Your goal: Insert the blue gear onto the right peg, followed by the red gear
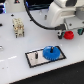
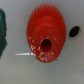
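On a white surface, seen from the exterior view, the blue gear already sits on the grey plate at its end toward the exterior view's right, apparently over the right peg, which shows through its centre; a second peg stands bare beside it. The arm hangs above the red gear, well apart from the plate toward the exterior view's right, with a dark green object just beside it. The pincer is largely hidden by the arm's body, so whether it is spread or pressed together cannot be told. From the wrist view, the red gear fills the middle, its hub hole dark, with no fingers showing. Risk ahead: an off-centre descent could nudge the small gear aside or pinch it tilted, spoiling its fit onto the peg.
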### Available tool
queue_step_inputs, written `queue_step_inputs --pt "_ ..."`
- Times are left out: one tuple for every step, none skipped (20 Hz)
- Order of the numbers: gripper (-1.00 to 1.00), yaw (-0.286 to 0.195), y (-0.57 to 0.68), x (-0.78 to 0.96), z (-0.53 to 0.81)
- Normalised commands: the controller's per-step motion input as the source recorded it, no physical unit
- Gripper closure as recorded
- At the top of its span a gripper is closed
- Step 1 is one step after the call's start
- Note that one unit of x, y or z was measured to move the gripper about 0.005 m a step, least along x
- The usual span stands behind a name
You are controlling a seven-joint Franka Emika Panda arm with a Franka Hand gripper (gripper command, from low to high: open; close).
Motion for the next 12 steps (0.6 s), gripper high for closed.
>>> queue_step_inputs --pt "-1.0 0.0 0.01 -0.34 -0.24" --pt "-1.0 0.0 0.02 -0.33 -0.21" --pt "-1.0 0.0 0.04 -0.32 -0.21" --pt "-1.0 0.0 0.04 -0.34 -0.18" --pt "-1.0 0.0 0.04 -0.32 -0.19" --pt "-1.0 0.0 0.02 -0.32 -0.18" --pt "-1.0 0.0 0.02 -0.32 -0.19" --pt "-1.0 0.0 0.04 -0.31 -0.22" --pt "1.0 0.0 0.06 -0.27 -0.14" --pt "1.0 0.0 0.03 0.0 0.0" --pt "1.0 0.0 0.1 0.02 0.0" --pt "1.0 0.0 0.1 0.0 0.0"
